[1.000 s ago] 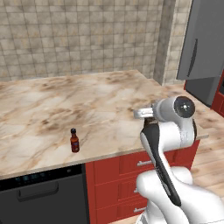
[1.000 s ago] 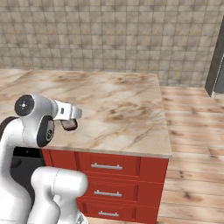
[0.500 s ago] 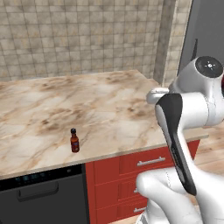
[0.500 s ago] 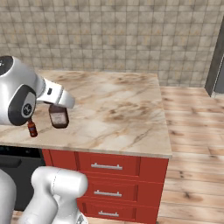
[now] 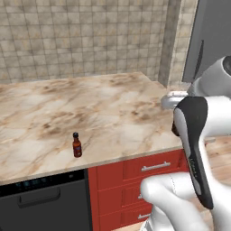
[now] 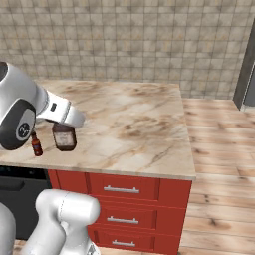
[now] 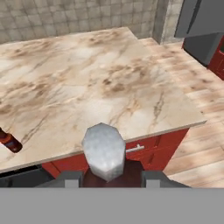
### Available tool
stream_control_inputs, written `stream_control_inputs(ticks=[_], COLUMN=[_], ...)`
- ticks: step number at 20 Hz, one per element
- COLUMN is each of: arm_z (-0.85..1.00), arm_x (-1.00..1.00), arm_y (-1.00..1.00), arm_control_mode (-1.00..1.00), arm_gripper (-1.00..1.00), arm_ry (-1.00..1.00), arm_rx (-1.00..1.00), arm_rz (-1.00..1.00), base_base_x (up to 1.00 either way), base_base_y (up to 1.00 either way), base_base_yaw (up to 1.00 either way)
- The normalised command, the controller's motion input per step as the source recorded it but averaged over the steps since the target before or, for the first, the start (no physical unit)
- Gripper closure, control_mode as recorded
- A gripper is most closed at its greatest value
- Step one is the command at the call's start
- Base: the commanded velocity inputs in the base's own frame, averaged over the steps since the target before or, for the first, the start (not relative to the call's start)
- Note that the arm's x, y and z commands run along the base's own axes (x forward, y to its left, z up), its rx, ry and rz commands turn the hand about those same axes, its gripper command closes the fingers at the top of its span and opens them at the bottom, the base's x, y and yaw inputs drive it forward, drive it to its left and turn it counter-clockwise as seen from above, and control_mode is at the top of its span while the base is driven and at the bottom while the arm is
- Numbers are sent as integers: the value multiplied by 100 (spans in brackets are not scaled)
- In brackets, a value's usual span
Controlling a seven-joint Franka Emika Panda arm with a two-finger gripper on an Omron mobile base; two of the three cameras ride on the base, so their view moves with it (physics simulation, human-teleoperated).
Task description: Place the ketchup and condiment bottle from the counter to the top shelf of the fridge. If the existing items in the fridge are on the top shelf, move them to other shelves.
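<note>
In the left base view the condiment bottle point(image 5: 77, 145) stands upright on the tabletop point(image 5: 103, 113), at the lower left of the marbled slab and close to its front edge. Our arm fills the right side of the frame and hides most of the ketchup behind the dark forearm link. A grey slab of the fridge point(image 5: 212, 40) rises at the upper right. We judge the step in hand to be carrying the ketchup off toward that fridge, with the condiment bottle left for a later trip.

In the right base view the ketchup point(image 6: 64, 137) hangs at the left of the frame, upright, its maroon body and pale label showing just below the white wrist. Its base seems lifted off the stone, though we cannot be sure of the gap. The condiment bottle sits just to its left in the frame, apart from it. The fingers themselves are hidden by the wrist here.

In the hand view the ketchup's grey cap fills the bottom centre, with the dark shoulders of the bottle under it. The fingers point(image 7: 113, 178) stand narrow on either side of those shoulders, one pad point(image 7: 154, 177) at the right and its mate at the left, both pressed to the bottle: they hold it. The condiment bottle lies at the left edge, and the fridge shows dark grey at the upper right, well apart. The next move, we judge, calls for swinging or driving toward the fridge while keeping the bottle upright, then reaching its top shelf.
</note>
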Motion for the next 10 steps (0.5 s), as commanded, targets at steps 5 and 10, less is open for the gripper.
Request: stream_control_inputs(ticks=[5, 10], arm_z=[8, 0], arm_x=[-72, 0], arm_y=[-59, 0], arm_control_mode=[-100, 100], arm_gripper=[100, 100], arm_ry=[-22, 0], arm_rx=[5, 0], arm_rz=[-3, 0], base_base_x=[0, -37], base_base_y=[0, -100], base_base_yaw=[0, -7])
